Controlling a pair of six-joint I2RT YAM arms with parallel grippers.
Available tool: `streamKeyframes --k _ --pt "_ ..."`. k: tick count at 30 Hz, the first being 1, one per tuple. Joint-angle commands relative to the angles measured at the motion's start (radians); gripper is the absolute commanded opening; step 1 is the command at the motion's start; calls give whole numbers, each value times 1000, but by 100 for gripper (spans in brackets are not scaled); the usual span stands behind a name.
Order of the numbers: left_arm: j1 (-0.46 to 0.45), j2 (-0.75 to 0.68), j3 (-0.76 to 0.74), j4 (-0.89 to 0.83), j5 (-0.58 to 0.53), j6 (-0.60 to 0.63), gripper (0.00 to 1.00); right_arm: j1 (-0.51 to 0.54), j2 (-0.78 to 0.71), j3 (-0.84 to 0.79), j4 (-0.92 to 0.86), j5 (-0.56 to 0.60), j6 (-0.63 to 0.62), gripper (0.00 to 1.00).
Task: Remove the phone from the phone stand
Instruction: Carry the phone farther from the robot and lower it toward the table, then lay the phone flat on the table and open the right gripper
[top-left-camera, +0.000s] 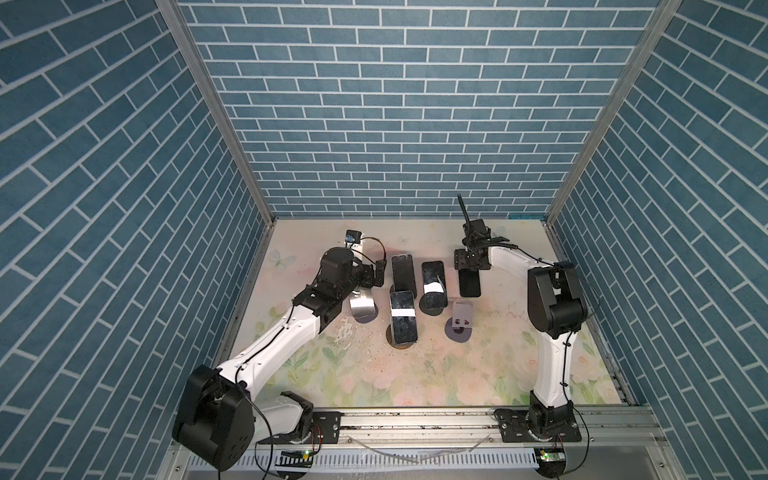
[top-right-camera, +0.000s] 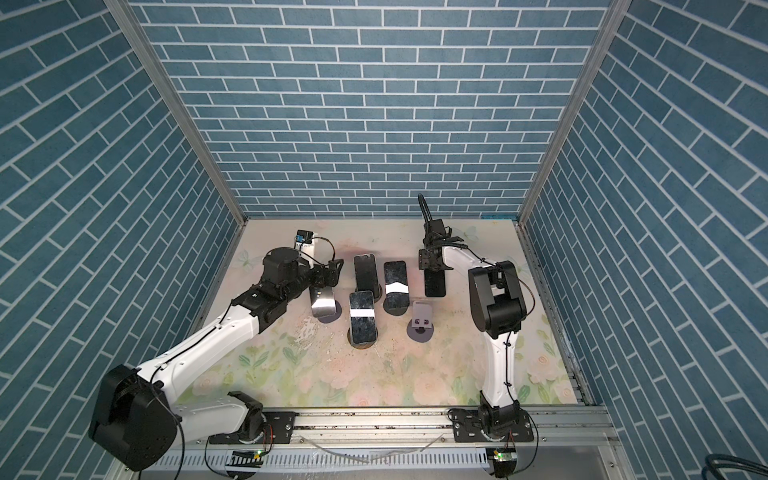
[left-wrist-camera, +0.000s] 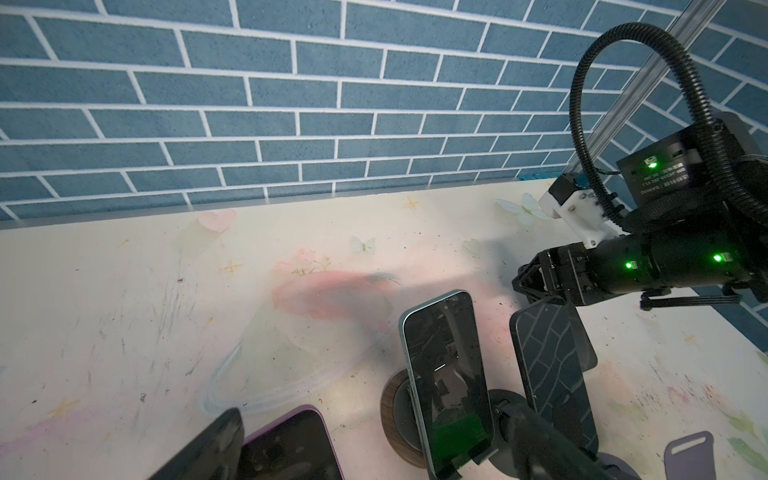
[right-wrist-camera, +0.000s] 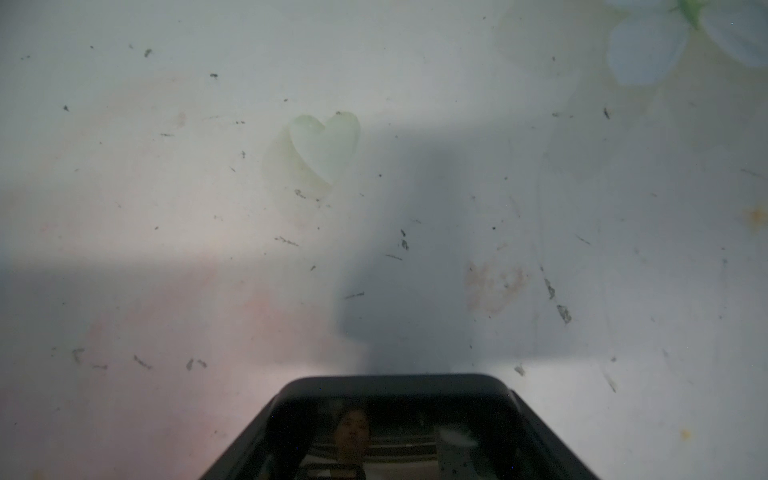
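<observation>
Jaws of the right gripper (top-left-camera: 468, 269) are closed on the top end of the slim black glossy phone (top-left-camera: 470, 286). The phone hangs below it, and its lower end is judged down at the table from how low the jaws are. The small grey-lilac plastic phone stand on a round base (top-left-camera: 460, 316) sits just in front, cradle empty. Extraction is judged done; set-down is what's left.

Step in hand, judged: phone is to be set down in place. Only one short end is gripped, so the long body can swing. Motion is best kept slow, the lower end kept on the table and the phone steady before the jaws are opened. Mid-air release is to be avoided.

Clearances: the black phone with a white strip across its screen (top-left-camera: 433, 286) is propped near, toward the middle, and the empty stand is near on the front side. Both are to be steered around. Bare floral-print tabletop (top-left-camera: 505, 286) is open toward the right-hand blue brick-pattern wall (top-left-camera: 665, 257) and toward the back wall (top-left-camera: 415, 166). Part of that side is taken up by the right arm (top-left-camera: 555, 299). The table edge there is to be respected.

Left gripper (top-left-camera: 377, 277) is spread wide with nothing clamped. It is parked by the purple-rimmed mirror-screened phone (left-wrist-camera: 291, 446), well apart from the held one.
</observation>
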Motion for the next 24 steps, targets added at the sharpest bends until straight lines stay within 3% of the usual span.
streamKeyframes --k 1,24 --pt "-4 -21 7 -23 -11 7 100 -8 47 62 -29 -8 -7 48" --pt "-4 -52 -21 -19 -22 10 100 -10 126 102 -67 -4 33 61"
